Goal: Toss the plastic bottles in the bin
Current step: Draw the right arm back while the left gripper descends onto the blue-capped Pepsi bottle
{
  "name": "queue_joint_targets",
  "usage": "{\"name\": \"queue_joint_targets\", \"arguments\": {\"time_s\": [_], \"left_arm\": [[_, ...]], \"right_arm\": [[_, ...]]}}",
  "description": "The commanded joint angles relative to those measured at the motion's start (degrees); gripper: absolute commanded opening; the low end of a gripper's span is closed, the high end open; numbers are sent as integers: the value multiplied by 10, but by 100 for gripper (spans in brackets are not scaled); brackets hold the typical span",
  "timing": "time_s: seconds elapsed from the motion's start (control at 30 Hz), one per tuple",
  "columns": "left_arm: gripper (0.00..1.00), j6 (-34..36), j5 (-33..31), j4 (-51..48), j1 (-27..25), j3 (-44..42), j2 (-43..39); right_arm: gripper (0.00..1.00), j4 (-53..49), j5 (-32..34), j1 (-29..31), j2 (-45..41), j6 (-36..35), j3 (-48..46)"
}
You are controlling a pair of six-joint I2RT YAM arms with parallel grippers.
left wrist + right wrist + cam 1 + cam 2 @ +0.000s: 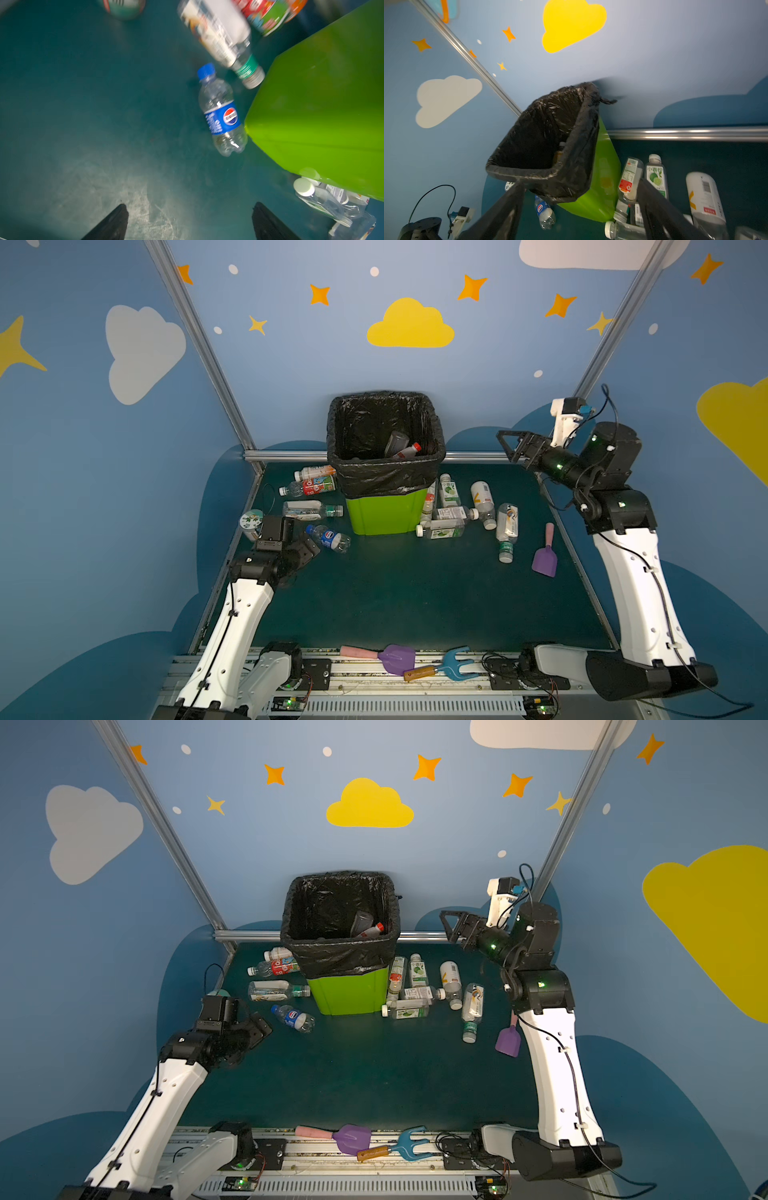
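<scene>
Both top views: at least two clear plastic bottles (404, 448) inside tall lime-green black-bagged bin (384, 512); about eleven lie near tabletop (415, 597) far edge; left gripper (190, 218), right gripper (580, 182) spread, empty.

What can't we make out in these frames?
Bin floor: hidden by its own near wall, every view.
Jar: mostly behind the left arm in a top view.
White-labelled bottle text: blurred, left wrist view.
White-capped bottle: cut off by the right wrist view's edge.

Plastic bottles (293, 1017) lie either side of the lime-green bin (349, 994), some inside
</scene>
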Motion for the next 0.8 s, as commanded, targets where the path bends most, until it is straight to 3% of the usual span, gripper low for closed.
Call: {"name": "queue_joint_targets", "arguments": {"time_s": [0.0,0.17,0.37,0.77], "left_arm": [[93,-26,56,23,10,-18,7],[92,-42,73,52,20,-47,11],[86,-48,129,90,50,-71,27],[77,15,199,88,87,53,212]], "right_arm": [[84,-37,-33,-6,9,-8,-34],[83,-113,-66,-6,34,-28,-45],[83,-174,-42,-9,41,-68,-65],[83,-191,-56,-23,52,-87,-73]]}}
